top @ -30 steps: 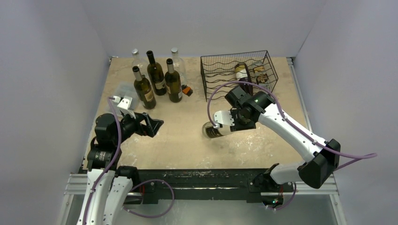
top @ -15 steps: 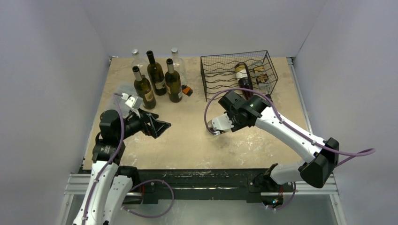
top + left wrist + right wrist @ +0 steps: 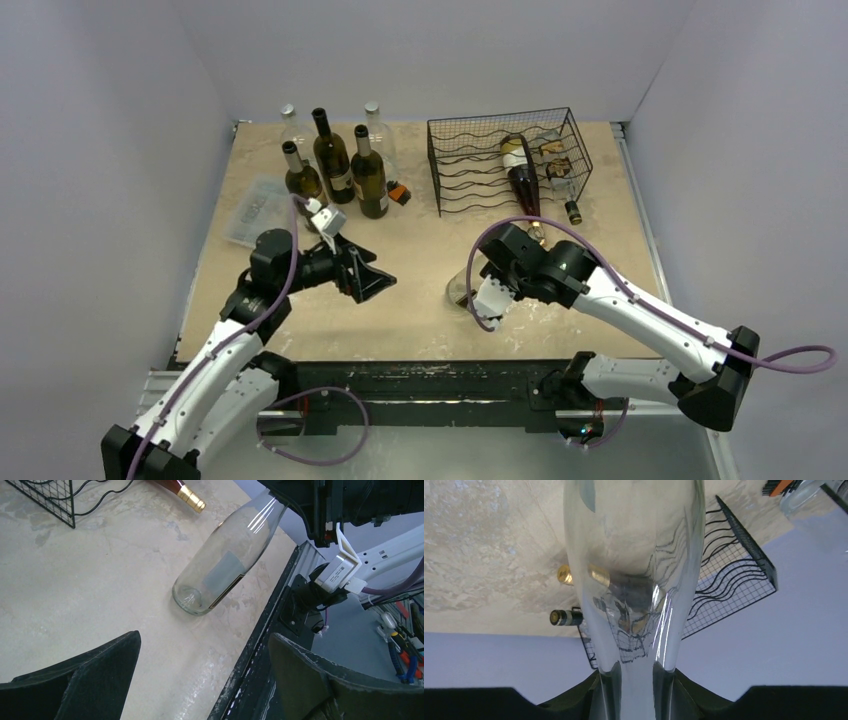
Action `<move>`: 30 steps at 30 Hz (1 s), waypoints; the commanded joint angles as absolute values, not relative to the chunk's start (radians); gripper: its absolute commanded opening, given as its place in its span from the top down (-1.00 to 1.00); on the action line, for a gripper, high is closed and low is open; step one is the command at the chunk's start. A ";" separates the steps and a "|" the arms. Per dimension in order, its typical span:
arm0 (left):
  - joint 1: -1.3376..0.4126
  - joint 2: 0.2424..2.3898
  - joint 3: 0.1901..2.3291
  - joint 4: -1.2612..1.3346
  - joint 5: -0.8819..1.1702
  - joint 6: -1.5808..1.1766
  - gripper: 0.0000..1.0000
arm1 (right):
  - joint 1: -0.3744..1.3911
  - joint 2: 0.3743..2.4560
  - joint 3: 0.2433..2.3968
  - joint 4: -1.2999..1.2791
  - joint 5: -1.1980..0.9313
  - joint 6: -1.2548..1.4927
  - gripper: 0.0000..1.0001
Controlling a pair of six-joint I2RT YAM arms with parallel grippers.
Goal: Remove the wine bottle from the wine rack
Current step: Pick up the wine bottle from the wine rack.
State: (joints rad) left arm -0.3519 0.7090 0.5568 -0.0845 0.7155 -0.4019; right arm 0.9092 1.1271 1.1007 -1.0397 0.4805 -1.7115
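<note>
Near the wine rack [image 3: 480, 160], the right hand [image 3: 636, 695] clenched the neck of the clear, probably slick and breakable wine bottle [image 3: 634, 555], while the left hand [image 3: 204, 640] gaped empty.

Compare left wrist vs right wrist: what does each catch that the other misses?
Left wrist only: the clear bottle at full length, tilted with its base down at the table, its label, the table's front edge, and the left jaws wide open. Right wrist only: a close-up of the right jaws shut on that bottle's neck, plus a dark-capped bottle neck poking from the rack. Both: the clear bottle, the wine rack, the gold-capped bottle neck and the tabletop.
</note>
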 commanded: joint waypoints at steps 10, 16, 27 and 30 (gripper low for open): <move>-0.807 0.955 0.472 0.455 0.339 -0.148 -1.00 | 0.962 1.077 1.117 -0.823 0.430 -1.999 1.00; -0.877 1.185 0.455 0.782 0.317 -0.020 -1.00 | 0.981 1.042 1.084 -0.810 0.391 -2.016 0.93; -0.947 1.431 0.523 1.014 0.355 0.013 -1.00 | 0.986 1.030 1.071 -0.812 0.368 -2.006 0.89; -0.954 1.476 0.550 1.022 0.344 0.008 -1.00 | 0.986 1.032 1.071 -0.806 0.365 -2.005 0.88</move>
